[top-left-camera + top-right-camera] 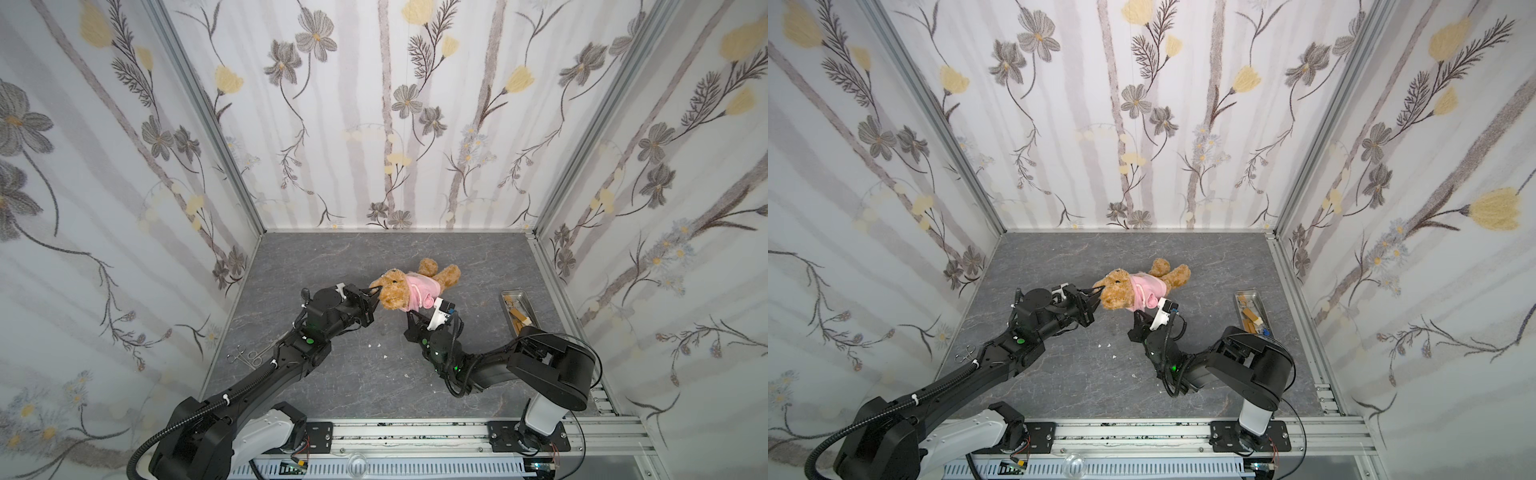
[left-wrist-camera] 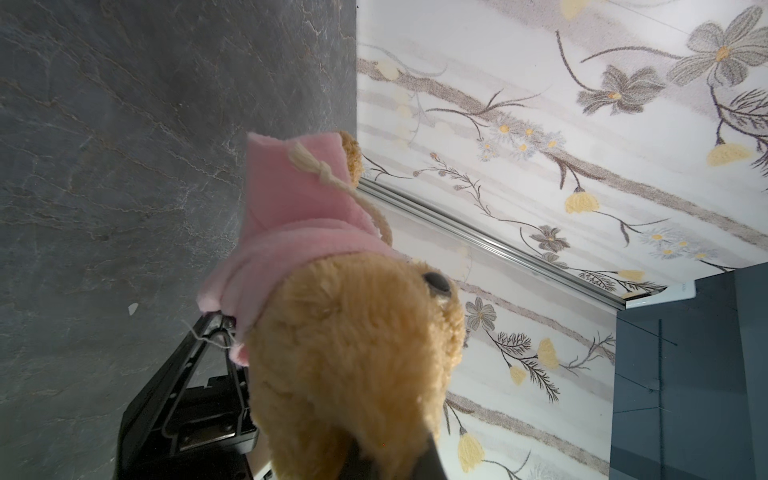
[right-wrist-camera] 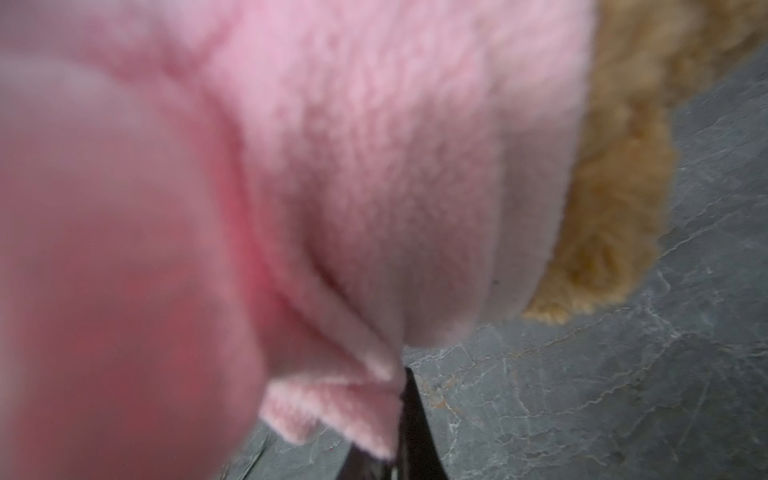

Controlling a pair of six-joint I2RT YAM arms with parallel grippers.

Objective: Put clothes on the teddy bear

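In both top views the bear (image 1: 392, 293) lies on the table (image 1: 332, 395) just below the middle of the frame, with its head to the left and its legs to the upper right. The hoodie (image 1: 419, 293) already covers its torso. My left gripper (image 1: 374, 296) is clamped shut on the side of the head by the ear. I judge this anchors the bear so it cannot slide while the cloth is tugged. My right gripper (image 1: 411, 318) reaches up from below and is closed on the hoodie's neck edge, a hold suited to drawing the garment straight. The tray (image 1: 519, 311) sits well apart at the right and plays no part.

In the left wrist view the bear's (image 2: 353, 353) head fills the lower middle, with fur packed between the dark tips of my left gripper (image 2: 392, 467) at the bottom edge. The hoodie (image 2: 291, 208) rises above it. At lower left my right gripper (image 2: 222, 328) pinches the pink neck edge.

In the right wrist view the hoodie (image 3: 374, 166) crowds the lens and its neck edge folds where my right gripper (image 3: 409, 415) bites at the bottom. The bear's (image 3: 615, 208) fur shows at the upper right.
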